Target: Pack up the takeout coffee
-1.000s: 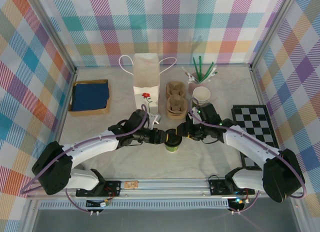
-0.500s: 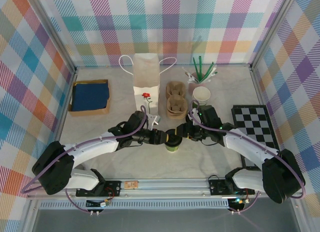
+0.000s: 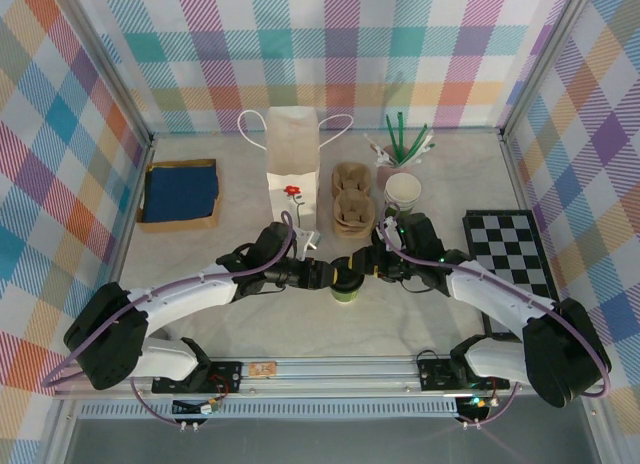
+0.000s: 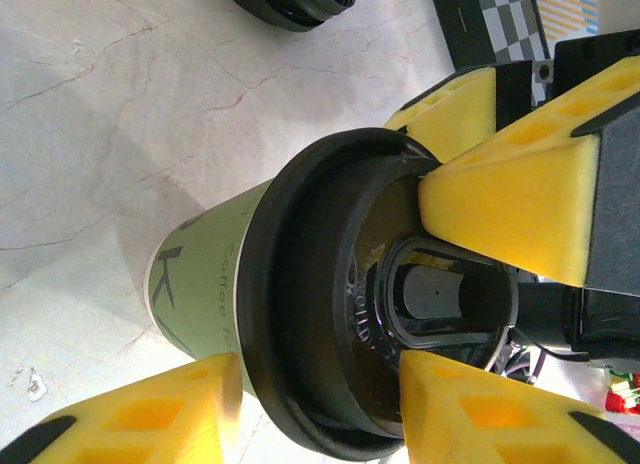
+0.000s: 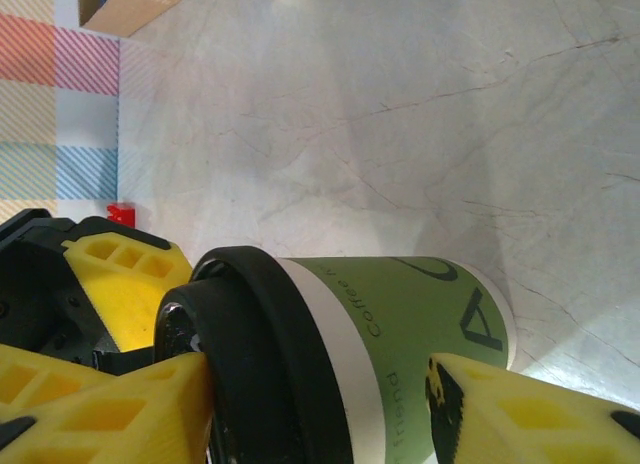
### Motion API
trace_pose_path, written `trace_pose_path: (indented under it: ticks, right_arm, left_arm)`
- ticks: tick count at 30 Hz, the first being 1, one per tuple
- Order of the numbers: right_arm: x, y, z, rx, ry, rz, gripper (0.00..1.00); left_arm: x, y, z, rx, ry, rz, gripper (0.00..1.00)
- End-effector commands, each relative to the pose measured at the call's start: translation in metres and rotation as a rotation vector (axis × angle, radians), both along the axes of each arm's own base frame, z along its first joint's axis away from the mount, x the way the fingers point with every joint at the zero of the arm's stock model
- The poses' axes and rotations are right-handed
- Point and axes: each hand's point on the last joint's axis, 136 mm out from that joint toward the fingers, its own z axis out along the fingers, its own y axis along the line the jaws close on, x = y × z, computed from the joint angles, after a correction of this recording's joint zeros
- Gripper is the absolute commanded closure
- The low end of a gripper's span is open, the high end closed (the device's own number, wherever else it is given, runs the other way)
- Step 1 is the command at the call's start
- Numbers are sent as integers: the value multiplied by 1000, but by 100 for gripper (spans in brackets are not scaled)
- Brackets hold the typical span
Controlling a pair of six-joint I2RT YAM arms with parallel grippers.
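The takeout coffee (image 3: 345, 287) stands upright on the table (image 3: 300, 329), at frame centre and slightly below the middle. The left gripper (image 3: 333, 277) meets it from the left, the right gripper (image 3: 361, 269) from the right. Each has its jaws partly apart with the cup between them, fingers close against lid and wall. Whether either one presses on the cup cannot be told. Behind the cup lies a brown cup carrier (image 3: 352, 212). Farther back, at upper centre, stands the white paper bag (image 3: 293, 154).
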Motion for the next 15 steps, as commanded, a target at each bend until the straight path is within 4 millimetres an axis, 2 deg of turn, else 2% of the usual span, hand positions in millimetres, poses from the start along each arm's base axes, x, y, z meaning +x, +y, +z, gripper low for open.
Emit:
trace_pose_path:
  ticks: [1,7,15]
  right_arm:
    - [-24,-28,-40,-190,151,-29,38]
    - [-16,-23,-12,-169,101,-19,32]
    - [-18,-24,2,-150,78,-29,31]
  left_arm:
    - [-5,17,-19,105,38,18,52]
    - [-3,15,-9,97,23,16,45]
    - [1,14,7,84,-11,23,42]
